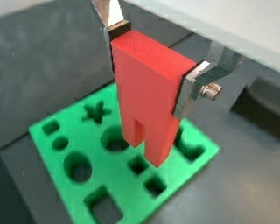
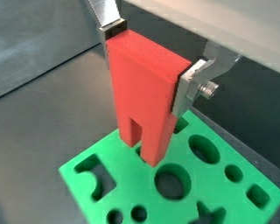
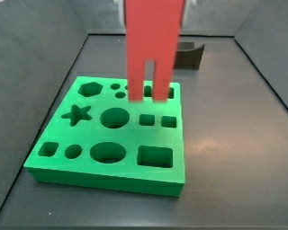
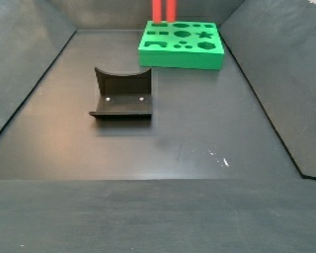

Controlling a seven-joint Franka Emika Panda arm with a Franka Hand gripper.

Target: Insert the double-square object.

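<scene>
The double-square object is a tall red block with two square prongs below. My gripper is shut on its solid upper part, and the silver fingers press its two sides in both wrist views. It hangs upright, prongs down, over the green board. The prong tips stand a little above the board's top, near its two small square holes. In a side view the red block rises out of the frame, so only the tips of the gripper's fingers show there. In another side view only the prongs show.
The green board has several other cut-outs: a star, circles, a hexagon and a large square. A dark arch-shaped block lies on the dark floor apart from the board. Grey walls enclose the floor.
</scene>
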